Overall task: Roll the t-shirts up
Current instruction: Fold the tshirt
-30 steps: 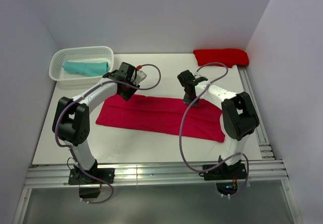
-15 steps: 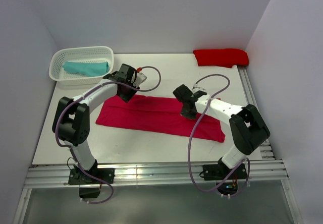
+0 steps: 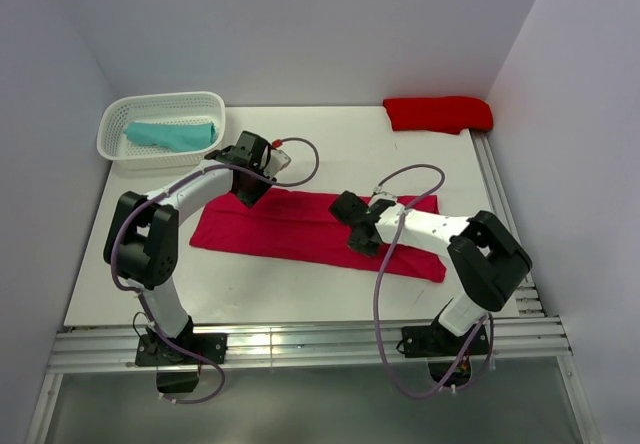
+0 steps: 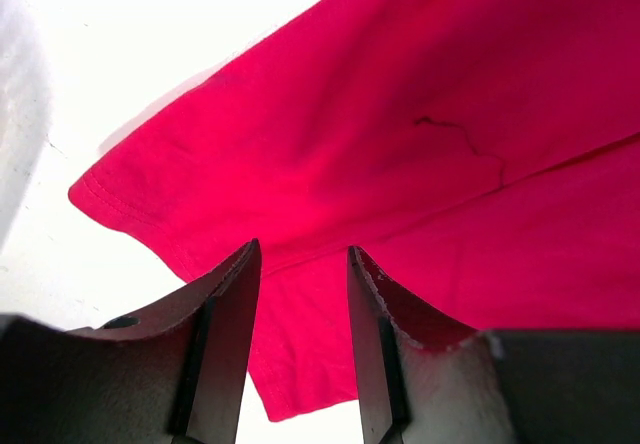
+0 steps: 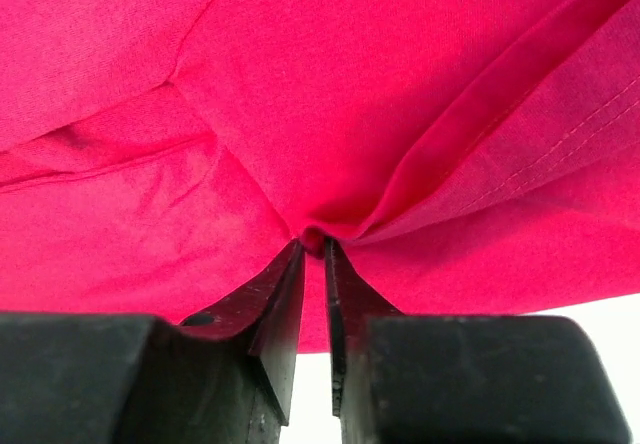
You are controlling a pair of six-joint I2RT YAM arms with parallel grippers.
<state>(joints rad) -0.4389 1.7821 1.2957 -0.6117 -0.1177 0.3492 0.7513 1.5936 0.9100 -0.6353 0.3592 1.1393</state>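
**Fig. Right gripper carries a pinch of the crimson shirt nearward; rolling not yet begun**

The raspberry-crimson t-shirt (image 3: 300,226) lies at the middle of the table (image 3: 300,299), folded into a long band that runs left to right. The right gripper (image 3: 355,230) is low over the band, right of its middle. Over the last second it has travelled from the band's far edge toward the near-left, and the right arm has dropped and stretched along the cloth. In the right wrist view its jaws stand almost together, and a small pucker of red fabric is gathered at their tips, with creases fanning away from it. The grip thus appears to be on a thin fold, though the slight gap suggests it may be loosening.

The left gripper (image 3: 244,184) has hardly shifted. It hangs above the band's far-left end with its jaws moderately parted and nothing between them. The hem and corner of the shirt show beneath it in the left wrist view.

The brighter scarlet t-shirt (image 3: 438,113) sits bundled at the far right corner. The teal t-shirt (image 3: 170,135) lies in the white basket (image 3: 118,116) at the far left.

The move reads as a last fold or smoothing of the band's far edge, so that it is narrow and even enough to roll. No turn of cloth is yet wound at either end, so the roll itself remains to be done.
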